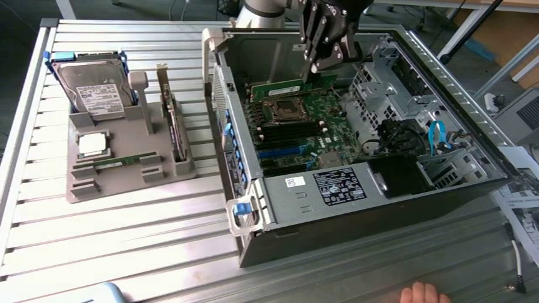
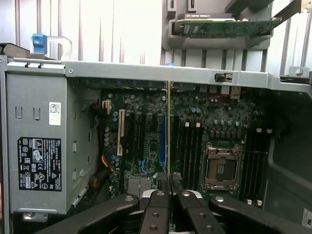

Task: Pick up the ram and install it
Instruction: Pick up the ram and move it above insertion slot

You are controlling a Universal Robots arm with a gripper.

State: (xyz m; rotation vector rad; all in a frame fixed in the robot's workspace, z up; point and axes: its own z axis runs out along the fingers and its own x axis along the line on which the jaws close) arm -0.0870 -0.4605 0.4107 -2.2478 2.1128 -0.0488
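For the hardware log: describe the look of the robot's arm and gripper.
The arm is a smooth, light grey tube. The gripper is matte black, built of flat linkage bars joined by round pivot bolts, and narrows to two slim fingers. Faint lettering but no loose cables can be made out on it.

ribbed bright metal table (image 1: pixel 126 246), dull bare sheet-metal case (image 1: pixel 282 192), matt grey plastic tray (image 1: pixel 118 186), matt green ram (image 1: pixel 282 84)
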